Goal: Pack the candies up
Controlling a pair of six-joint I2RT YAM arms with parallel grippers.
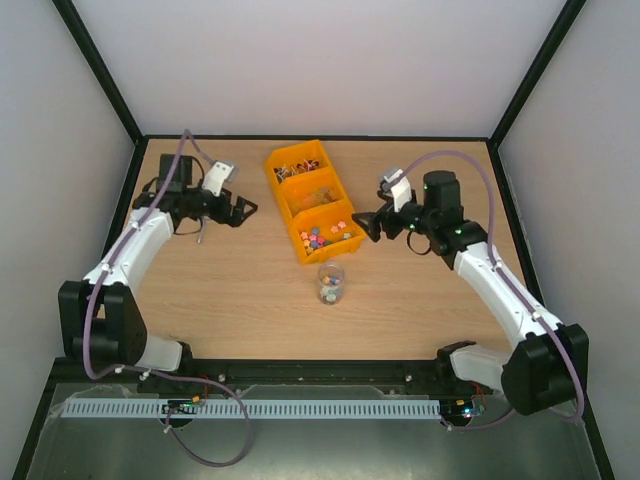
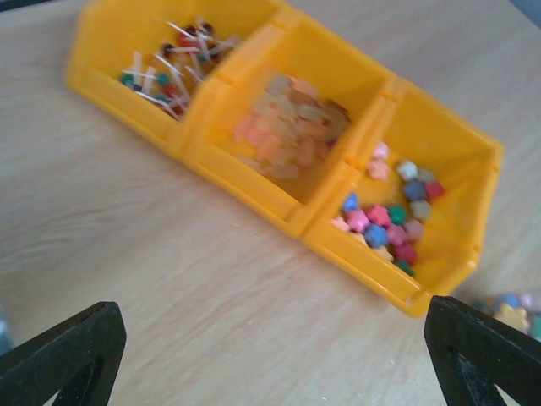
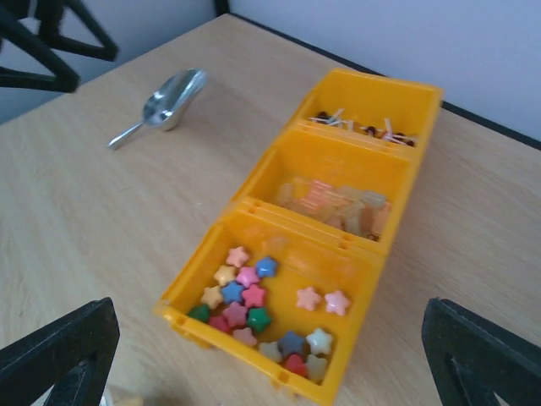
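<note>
Candies (image 3: 251, 295), small coloured stars, lie heaped in the near-end compartment of the yellow tray (image 3: 376, 89). The heap shows no direction, but the tray's long axis runs from far-left to near-right. My left claw (image 1: 243, 208) hangs spread open and empty, left of the tray, with the metal scoop (image 3: 165, 100) near it. A clear cup (image 1: 331, 283) holding few candies stands just before the tray. My right claw (image 1: 362, 225), also spread and empty, hovers beside the candy compartment.
</note>
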